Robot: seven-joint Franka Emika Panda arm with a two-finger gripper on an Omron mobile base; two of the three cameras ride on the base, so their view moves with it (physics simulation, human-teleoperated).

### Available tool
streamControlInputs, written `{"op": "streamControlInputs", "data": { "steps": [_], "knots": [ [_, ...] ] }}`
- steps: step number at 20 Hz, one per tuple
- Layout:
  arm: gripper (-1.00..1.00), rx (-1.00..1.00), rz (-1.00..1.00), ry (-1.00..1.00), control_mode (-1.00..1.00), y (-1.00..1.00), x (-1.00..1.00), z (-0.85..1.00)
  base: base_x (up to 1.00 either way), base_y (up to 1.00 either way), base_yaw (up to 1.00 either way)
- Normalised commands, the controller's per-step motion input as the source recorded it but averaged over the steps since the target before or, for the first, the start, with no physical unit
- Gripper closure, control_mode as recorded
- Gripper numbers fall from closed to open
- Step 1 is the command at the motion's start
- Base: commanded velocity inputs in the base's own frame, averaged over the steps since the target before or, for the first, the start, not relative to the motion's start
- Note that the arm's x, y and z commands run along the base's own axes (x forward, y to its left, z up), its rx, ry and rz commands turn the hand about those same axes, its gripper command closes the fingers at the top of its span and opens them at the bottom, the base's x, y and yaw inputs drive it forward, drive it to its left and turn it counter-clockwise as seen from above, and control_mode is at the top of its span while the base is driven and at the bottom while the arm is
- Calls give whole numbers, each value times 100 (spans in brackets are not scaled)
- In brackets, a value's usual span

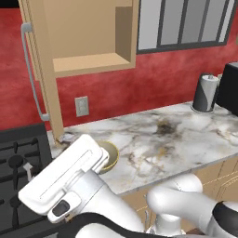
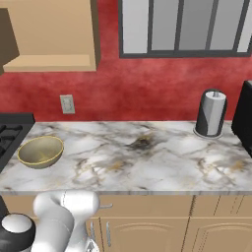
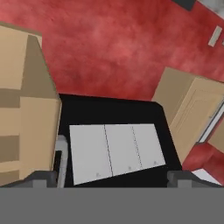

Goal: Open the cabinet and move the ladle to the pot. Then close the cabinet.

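The cabinet (image 1: 93, 37) on the red wall stands open, its door (image 1: 44, 69) swung out to the left with the silver bar handle (image 1: 31, 74) facing me. The shelf inside shows bare. My white hand (image 1: 65, 179) hangs low over the stove, in front of the door's lower end. In the hand view the gripper (image 3: 112, 178) is open with nothing between its dark fingertips (image 3: 41, 177), and it looks up at a black hood with grey panels (image 3: 116, 151). The cabinet's lower edge (image 2: 49, 63) appears at the top left of the right base view. The ladle and the pot are out of view.
A yellowish bowl (image 2: 40, 150) sits on the marble counter (image 2: 147, 157) by the black stove (image 1: 18, 153). A paper towel roll (image 2: 211, 113) and a black appliance (image 2: 243, 115) stand at the right. A wall outlet (image 1: 82, 106) is below the cabinet.
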Motion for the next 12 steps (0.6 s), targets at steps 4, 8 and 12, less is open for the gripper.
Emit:
{"op": "streamControlInputs", "data": {
  "steps": [4, 8, 12],
  "knots": [
    [-100, -2, -24, 0, -100, 64, -12, -19, 0, 0, 0],
    [-100, -2, -24, 0, -100, 67, -21, -13, 0, 0, 0],
    [-100, -3, -26, 0, -100, 69, -6, -3, 0, 0, 0]
  ]
}}
